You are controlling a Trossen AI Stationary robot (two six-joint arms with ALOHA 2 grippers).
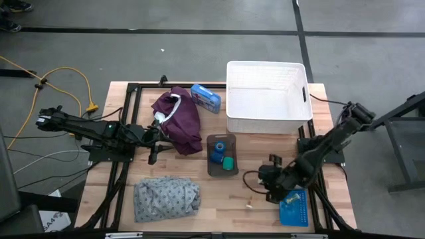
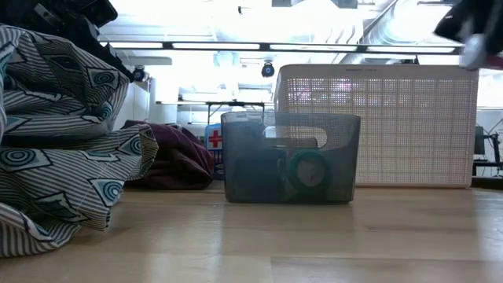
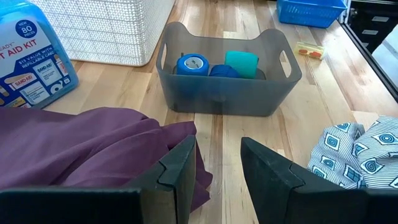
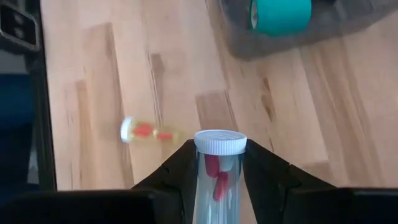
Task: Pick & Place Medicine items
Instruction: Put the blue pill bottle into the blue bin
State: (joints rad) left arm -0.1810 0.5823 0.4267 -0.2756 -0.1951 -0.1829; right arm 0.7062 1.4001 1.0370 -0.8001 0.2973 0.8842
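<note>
Left wrist view — grey bin (image 3: pixel 227 99) holds blue roll (image 3: pixel 192 65), green roll (image 3: pixel 241 63).

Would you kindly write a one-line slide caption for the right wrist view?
Right gripper shut on a white-capped vial of red capsules, above the wooden table where a second vial lies.

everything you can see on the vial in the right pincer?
The vial is a small clear tube, plastic or glass by the look, with a white cap and red capsules inside. The right pincer is shut on it, one dark finger on each side of the body just below the cap. It is lifted off the wooden table, cap pointing away from the wrist. On the table beyond it lies a second, similar vial on its side. The two do not touch.
</note>
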